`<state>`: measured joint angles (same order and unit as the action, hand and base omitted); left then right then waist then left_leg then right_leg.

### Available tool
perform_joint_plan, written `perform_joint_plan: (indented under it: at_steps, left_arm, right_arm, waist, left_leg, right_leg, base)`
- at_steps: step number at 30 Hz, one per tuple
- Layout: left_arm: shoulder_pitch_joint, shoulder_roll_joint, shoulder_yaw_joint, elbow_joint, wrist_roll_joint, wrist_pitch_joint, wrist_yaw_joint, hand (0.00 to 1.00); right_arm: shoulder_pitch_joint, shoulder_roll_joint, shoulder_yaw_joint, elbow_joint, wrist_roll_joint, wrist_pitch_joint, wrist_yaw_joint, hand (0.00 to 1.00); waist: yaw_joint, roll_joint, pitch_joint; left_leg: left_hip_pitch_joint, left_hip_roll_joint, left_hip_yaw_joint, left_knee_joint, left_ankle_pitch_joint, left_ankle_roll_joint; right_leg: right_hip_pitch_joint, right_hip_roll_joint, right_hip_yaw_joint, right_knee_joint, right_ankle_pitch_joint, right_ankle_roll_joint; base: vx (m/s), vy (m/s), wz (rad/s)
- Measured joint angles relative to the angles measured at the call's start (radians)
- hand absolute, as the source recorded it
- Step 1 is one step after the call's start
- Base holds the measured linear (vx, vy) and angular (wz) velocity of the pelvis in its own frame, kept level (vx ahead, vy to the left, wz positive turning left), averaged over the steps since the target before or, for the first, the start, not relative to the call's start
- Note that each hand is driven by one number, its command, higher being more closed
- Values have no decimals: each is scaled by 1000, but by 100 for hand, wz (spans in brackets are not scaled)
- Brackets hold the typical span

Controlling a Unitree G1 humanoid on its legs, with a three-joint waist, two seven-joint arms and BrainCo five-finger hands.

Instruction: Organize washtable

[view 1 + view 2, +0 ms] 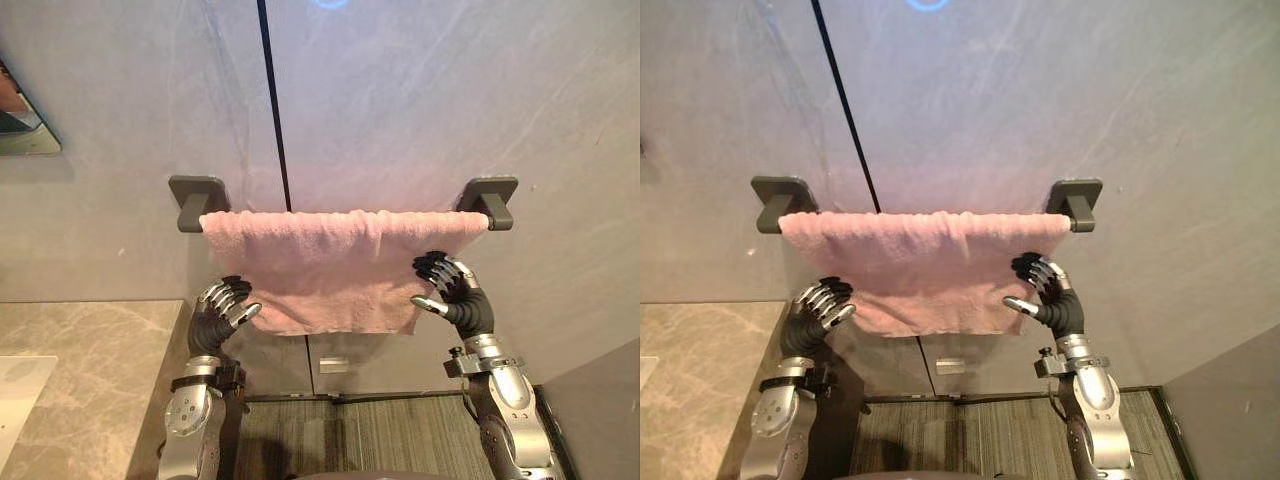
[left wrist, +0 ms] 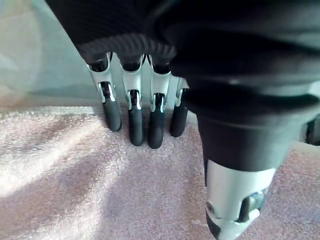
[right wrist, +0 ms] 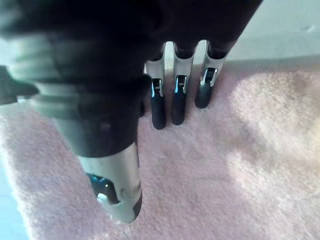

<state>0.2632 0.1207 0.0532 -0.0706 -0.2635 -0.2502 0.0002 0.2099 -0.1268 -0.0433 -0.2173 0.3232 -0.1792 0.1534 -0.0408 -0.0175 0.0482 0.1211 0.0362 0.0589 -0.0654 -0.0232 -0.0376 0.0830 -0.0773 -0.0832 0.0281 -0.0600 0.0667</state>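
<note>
Resting straight-fingered on the pink towel (image 1: 330,270), the left robot hand (image 1: 225,305) and right robot hand (image 1: 452,290) risked dragging it off the rail (image 1: 488,222) by pulling unevenly.

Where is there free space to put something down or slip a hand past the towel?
Set-down room: the marble counter, bare beside the left hand. Passing room: under the pink towel, between the hands. Crowded: the towel's lower corners, at the left hand and the right hand.

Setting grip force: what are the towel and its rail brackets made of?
Towel: pink terry cloth, matte, its fuzzy pile plain up close. Rail brackets: dark grey, smooth, matte; metal or plastic, cannot tell which.
</note>
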Motion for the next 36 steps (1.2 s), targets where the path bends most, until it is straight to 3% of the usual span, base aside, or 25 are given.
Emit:
perform_joint_plan:
  at_steps: [11, 21, 30, 36]
  left_arm:
    - [69, -40, 75, -21, 0, 0, 0, 0]
    - [182, -79, 64, -37, 0, 0, -29, 0]
    - [175, -66, 33, 252, 106, 18, -44, 0]
    - [107, -54, 27, 538, 178, 49, -36, 0]
  right_arm:
    - [103, 42, -144, -45, -5, -9, -22, 0]
    - [205, 43, -138, 23, -155, -8, -26, 0]
    - [218, 38, -68, 329, -295, 1, -50, 0]
    - [139, 37, -45, 632, -311, 20, -64, 0]
  waist:
    - [-1, 2, 0]
    - [3, 13, -9]
    - [21, 12, -16]
    - [30, 11, -18]
  left_leg:
    - [-2, 1, 3, 2, -1, 0]
    - [-18, 9, 22, 16, -19, -1]
    - [-19, 14, 25, 53, -48, -7]
    - [-30, 14, 25, 58, -49, -7]
  right_leg:
    - [-1, 0, 2, 0, 0, 0]
    - [-17, -8, 5, 26, -19, 1]
    - [-22, -11, -1, 80, -61, -1]
    - [-38, -11, -1, 93, -67, -3]
  base:
    - [0, 0, 0]
    - [1, 0, -2]
    - [2, -4, 1]
    - [0, 0, 0]
